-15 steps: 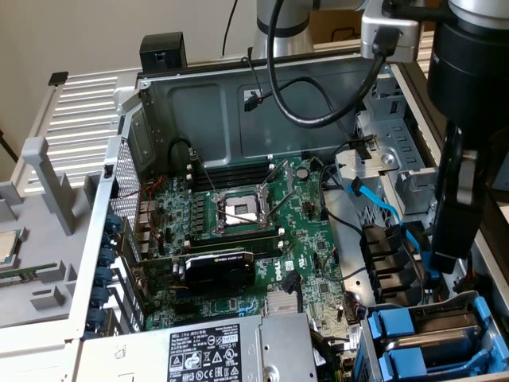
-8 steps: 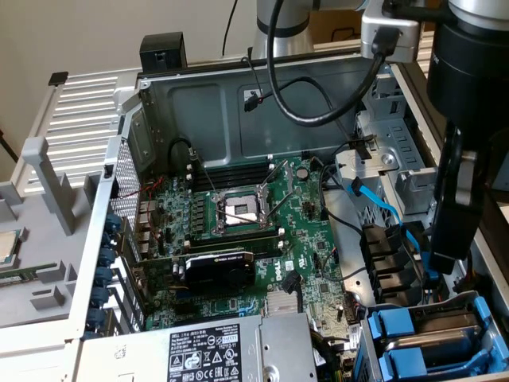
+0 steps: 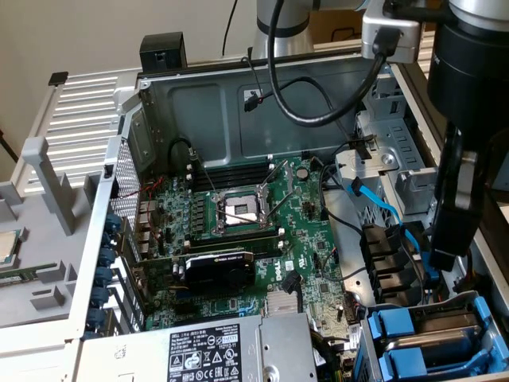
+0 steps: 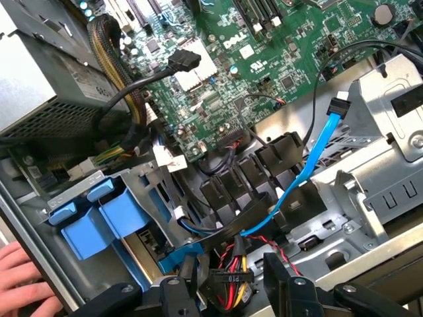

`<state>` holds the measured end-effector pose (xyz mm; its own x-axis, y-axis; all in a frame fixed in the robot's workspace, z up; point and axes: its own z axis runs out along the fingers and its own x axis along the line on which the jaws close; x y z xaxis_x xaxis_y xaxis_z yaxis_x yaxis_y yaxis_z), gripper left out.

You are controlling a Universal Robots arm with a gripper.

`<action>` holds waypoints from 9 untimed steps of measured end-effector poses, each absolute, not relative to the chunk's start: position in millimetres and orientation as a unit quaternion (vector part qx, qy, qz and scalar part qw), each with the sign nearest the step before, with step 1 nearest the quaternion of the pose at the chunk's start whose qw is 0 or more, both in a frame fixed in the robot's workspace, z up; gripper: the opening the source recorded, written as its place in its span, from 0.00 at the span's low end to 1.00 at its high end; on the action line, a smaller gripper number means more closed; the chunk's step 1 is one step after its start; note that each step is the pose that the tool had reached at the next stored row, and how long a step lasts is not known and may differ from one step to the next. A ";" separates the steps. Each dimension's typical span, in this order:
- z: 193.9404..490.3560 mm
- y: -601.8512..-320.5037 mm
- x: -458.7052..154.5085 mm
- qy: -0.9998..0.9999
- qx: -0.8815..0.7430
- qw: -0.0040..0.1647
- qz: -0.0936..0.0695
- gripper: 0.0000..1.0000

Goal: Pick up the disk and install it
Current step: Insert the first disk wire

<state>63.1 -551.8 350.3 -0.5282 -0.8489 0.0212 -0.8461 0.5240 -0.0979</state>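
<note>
Gripper (image 3: 444, 259) (image 4: 230, 267) is hanging low over the case's corner, at the exterior view's lower right, right above the power leads (image 4: 231, 294). Fingers (image 4: 277, 281) are standing apart and aren't pinching anything I can see.

Disk (image 3: 398, 330) (image 4: 122, 214) is sitting in the bay (image 4: 79, 183) just beside the PSU (image 3: 215, 350), near the gripper but not touching it. Its blue rails are showing; the metal body and label are mostly hiding, so I'm not calling how deep it's seated. Two blue-railed units seem to be stacking there, and I can't tell which is which.

Handling, judging only:
- I'm expecting a dense, rigid metal block.
- Smooth faces are likely slipping under a light pinch.
- It's shock-sensitive, so I'm ruling out knocks and drops.
- Rails are plastic and probably flexing, so a squeeze there may be feeling spongy.
- I'm favouring a hold across the two long railed edges near the middle, staying off the label face and connector end.

SATA cable (image 4: 301, 175) and the leads are crowding the fingers, so I'm flagging a snag risk. A person's hand (image 4: 20, 281) is resting at the case edge nearby.
</note>
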 end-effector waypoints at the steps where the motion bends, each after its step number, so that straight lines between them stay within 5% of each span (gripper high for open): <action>1: 350.1 -551.7 63.2 0.873 -0.485 0.014 -0.048 0.52; 9: 349.3 -551.7 63.8 0.873 -0.486 0.013 -0.047 0.35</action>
<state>63.8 -551.7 349.3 -0.5280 -0.8489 0.0231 -0.8465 0.5239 -0.0948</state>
